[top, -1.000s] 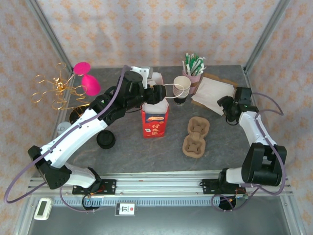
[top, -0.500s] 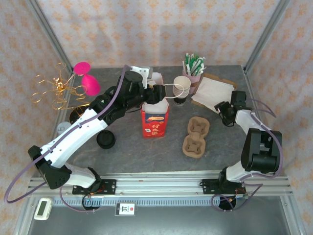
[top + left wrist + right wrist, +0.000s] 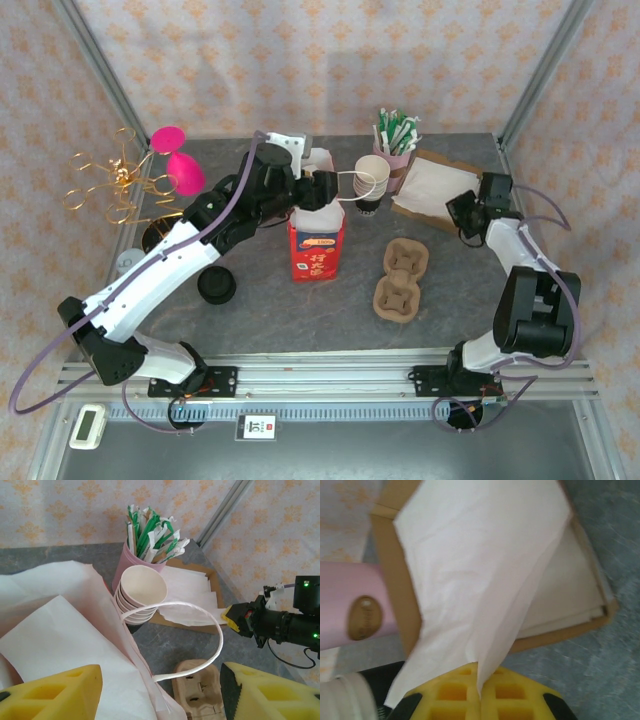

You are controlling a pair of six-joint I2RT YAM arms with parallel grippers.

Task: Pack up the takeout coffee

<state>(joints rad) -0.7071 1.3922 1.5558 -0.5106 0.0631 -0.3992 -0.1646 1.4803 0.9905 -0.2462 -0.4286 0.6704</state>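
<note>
Top view: we see the left tool (image 3: 322, 192) over the mouth of the red-and-white paper bag (image 3: 317, 250), which stands upright mid-table (image 3: 300, 315). The cup stack (image 3: 371, 180) stands upright just right of the bag top, and the pink holder (image 3: 393, 160) full of wrapped sticks is right behind it. The napkin box (image 3: 442, 185) sits at far right and the right tool (image 3: 463, 213) is at its near edge. The cup carrier (image 3: 401, 280) lies flat between the bag and the right arm, apart from both. A black lid (image 3: 216, 286) sits left of the bag.

Left wrist: we see the left tool (image 3: 161, 680) with fingers spread wide and the bag's (image 3: 60, 630) white lining and its handle loop (image 3: 212, 625) between them. We can't tell whether either finger touches the paper. The cup stack (image 3: 142, 592) stands mouth up in front of the pink holder (image 3: 131, 562). A corner of the carrier (image 3: 200, 692) shows below the handle. Across the table the right tool (image 3: 235, 619) is at the edge of a napkin (image 3: 195, 614).

Right wrist: the right tool (image 3: 480, 692) is pressed together and pinches the corner of one napkin (image 3: 480, 580). The sheet is lifted off the pile in the napkin box (image 3: 402, 600). The pink holder (image 3: 350, 605) is at left.
</note>
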